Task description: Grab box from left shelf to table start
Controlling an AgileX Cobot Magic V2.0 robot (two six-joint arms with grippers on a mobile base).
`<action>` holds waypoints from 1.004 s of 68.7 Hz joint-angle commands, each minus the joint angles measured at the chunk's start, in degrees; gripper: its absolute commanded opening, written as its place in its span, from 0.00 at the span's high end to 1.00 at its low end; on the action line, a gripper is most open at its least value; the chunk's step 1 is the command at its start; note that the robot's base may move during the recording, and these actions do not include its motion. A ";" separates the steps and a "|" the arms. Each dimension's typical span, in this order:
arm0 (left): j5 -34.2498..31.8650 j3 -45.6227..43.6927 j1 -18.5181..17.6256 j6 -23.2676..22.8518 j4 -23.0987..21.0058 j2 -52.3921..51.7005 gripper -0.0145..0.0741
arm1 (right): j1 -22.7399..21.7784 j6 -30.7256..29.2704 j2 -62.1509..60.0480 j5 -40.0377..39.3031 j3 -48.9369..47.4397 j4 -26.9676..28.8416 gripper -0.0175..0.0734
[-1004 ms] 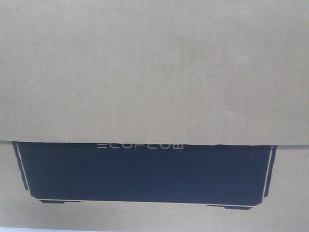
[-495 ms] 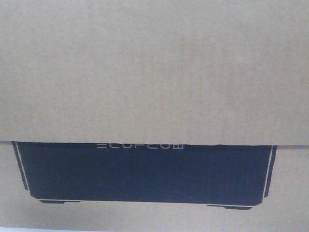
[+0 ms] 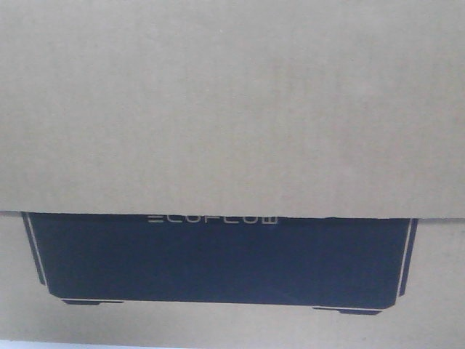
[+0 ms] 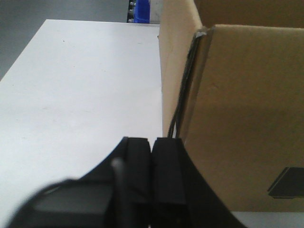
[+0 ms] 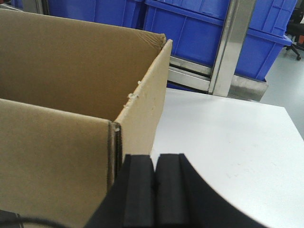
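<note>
The box, brown cardboard with a black panel lettered ECOFLOW, fills the front view. It stands open-topped on the white table. My left gripper is shut with nothing between its pads, close against the box's left wall. My right gripper is also shut and empty, right beside the box's right wall near its front corner. A steel rack stands behind the table; I cannot tell whether it is the left shelf.
Blue plastic bins sit on the steel rack past the table's far edge, with an upright steel post in front of them. White tabletop stretches to the right of the box and also to its left.
The box's black panel has shifted a few pixels to the right in the front view. Otherwise nothing has visibly moved.
</note>
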 commanded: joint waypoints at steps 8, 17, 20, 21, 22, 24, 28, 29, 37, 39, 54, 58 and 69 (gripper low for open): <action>-13.68 5.11 4.24 6.70 -5.74 -5.02 0.95 | 0.02 -0.23 0.09 -5.71 -1.45 -0.38 0.75; -26.37 14.00 4.57 6.18 -5.83 -6.28 0.95 | 0.02 -0.23 0.09 -5.65 -1.45 -0.38 0.75; -31.03 16.67 4.57 6.18 -5.94 -6.28 0.95 | 0.02 -0.23 0.09 -5.59 -1.45 -0.38 0.75; -32.36 17.54 4.57 6.18 -5.94 -6.28 0.95 | 0.02 -0.23 0.09 -5.59 -1.45 -0.38 0.75; -33.77 18.41 4.57 6.18 -6.04 -6.28 0.95 | 0.02 -0.23 0.09 -5.59 -1.45 -0.38 0.75; -36.55 20.58 4.57 6.18 -6.22 -6.28 0.95 | 0.02 -0.23 0.09 -5.59 -1.45 -0.38 0.75; -39.96 22.87 4.57 6.18 -6.75 -6.28 0.95 | 0.02 -0.23 0.09 -5.53 -1.45 -0.38 0.75; -38.12 22.54 4.57 6.18 -6.75 -6.28 0.95 | 0.02 -0.23 0.09 -5.53 -1.45 -0.38 0.75; -37.56 22.54 4.57 6.18 -6.75 -6.28 0.95 | 0.02 -0.23 0.09 -5.53 -1.45 -0.38 0.75; -38.52 22.54 4.57 6.18 -6.75 -6.28 0.95 | 0.02 -0.23 0.09 -5.53 -1.45 -0.38 0.75; -39.28 22.54 4.57 6.18 -6.75 -6.28 0.95 | 0.02 -0.23 0.09 -5.53 -1.45 -0.38 0.75; -39.28 22.54 4.57 6.18 -6.75 -6.28 0.95 | 0.02 -0.23 0.09 -5.53 -1.45 -0.38 0.75; -39.28 22.54 4.57 6.18 -6.75 -6.28 0.95 | 0.02 -0.23 0.09 -5.53 -1.45 -0.38 0.75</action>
